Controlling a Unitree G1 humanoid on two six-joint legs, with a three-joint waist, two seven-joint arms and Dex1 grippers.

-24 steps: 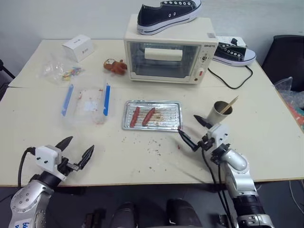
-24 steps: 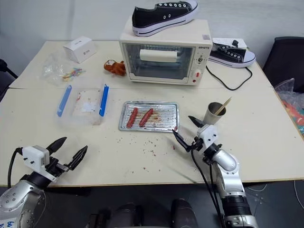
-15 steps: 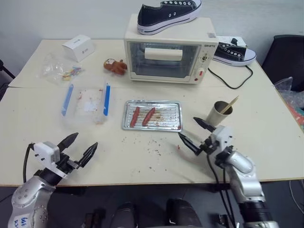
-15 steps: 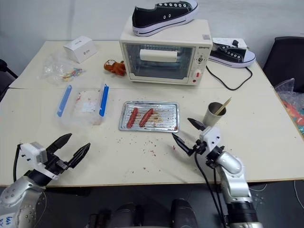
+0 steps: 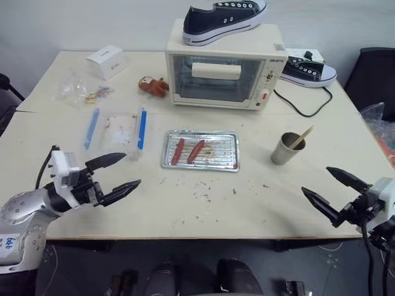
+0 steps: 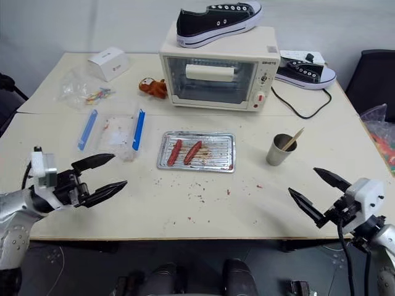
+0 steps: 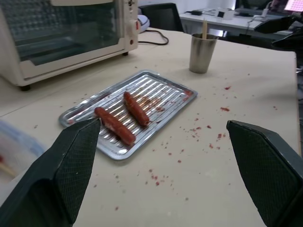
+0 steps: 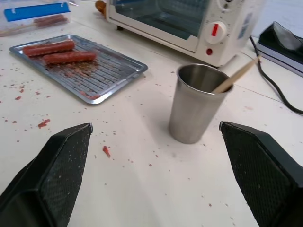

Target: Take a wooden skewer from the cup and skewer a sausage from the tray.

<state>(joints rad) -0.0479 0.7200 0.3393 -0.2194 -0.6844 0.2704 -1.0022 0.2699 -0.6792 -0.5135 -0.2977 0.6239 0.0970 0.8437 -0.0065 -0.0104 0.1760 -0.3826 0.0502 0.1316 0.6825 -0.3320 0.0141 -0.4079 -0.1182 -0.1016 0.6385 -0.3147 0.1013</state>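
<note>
The wooden skewer (image 8: 235, 75) is leaning inside the cup (image 5: 286, 148), its tip poking over the rim toward the back right corner of the tabletop (image 5: 203, 213), so nothing has been drawn out yet. The cup is standing upright toward the right edge, well apart from the tray (image 5: 201, 150), which is lying near the middle with its long side parallel to the front edge. Two sausages are resting side by side in the tray's left half; the sausage (image 5: 195, 151) nearer the cup is probably the easier one to spear.

The right gripper (image 5: 335, 192) is hovering over the front right corner with its fingers spread wide and nothing between them, pointing roughly at the cup. From its wrist view the cup is sitting squarely between the two fingers, which suggests the arm is lining up for the skewer. The left gripper (image 5: 116, 174) is hovering over the front left edge, likewise spread wide and empty, aimed toward the tray; it is likely waiting there so it can steady things once the stick is free.

The stick is thin and slanted, so the grasp will probably need to close on the exposed upper end without tipping the light cup. Red crumbs are dotting the tabletop between tray and front edge, and a toaster oven (image 5: 223, 73) is standing at the back.
</note>
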